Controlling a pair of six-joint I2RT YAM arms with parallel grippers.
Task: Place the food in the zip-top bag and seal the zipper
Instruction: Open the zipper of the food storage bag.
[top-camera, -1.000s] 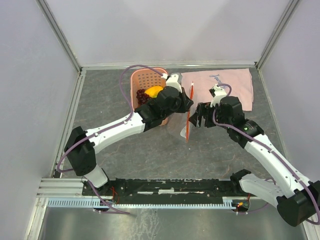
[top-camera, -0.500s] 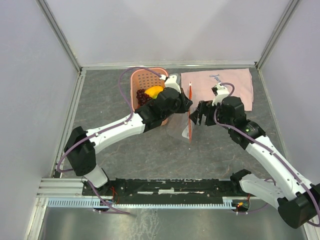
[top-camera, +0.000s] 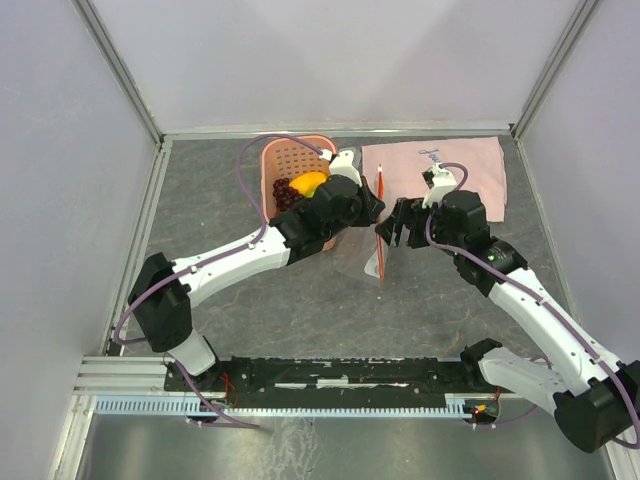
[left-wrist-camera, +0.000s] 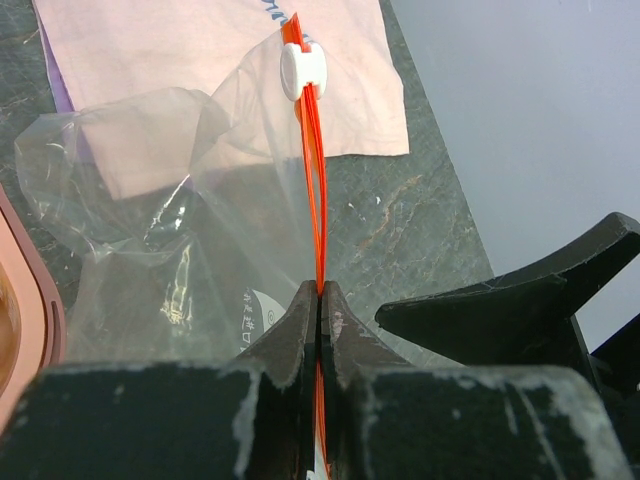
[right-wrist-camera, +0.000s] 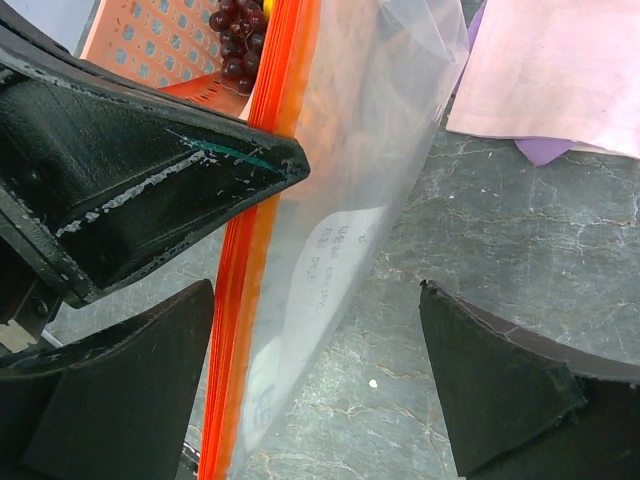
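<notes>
White left arm and right arm wearing black joints, lilac cables running alongside, left gripper showing scuffed black fingers.

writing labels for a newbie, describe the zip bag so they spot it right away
On the grey table, look at the middle, between the pink basket and the pink cloth. The zip-top bag is pinched there by the left gripper; it alone is clear and crinkly, edged by a red-orange zipper.

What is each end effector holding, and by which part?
Left end effector pinches the bag by its zipper, mid-strip. Right end effector is open astride the bag, holding nothing.
</notes>
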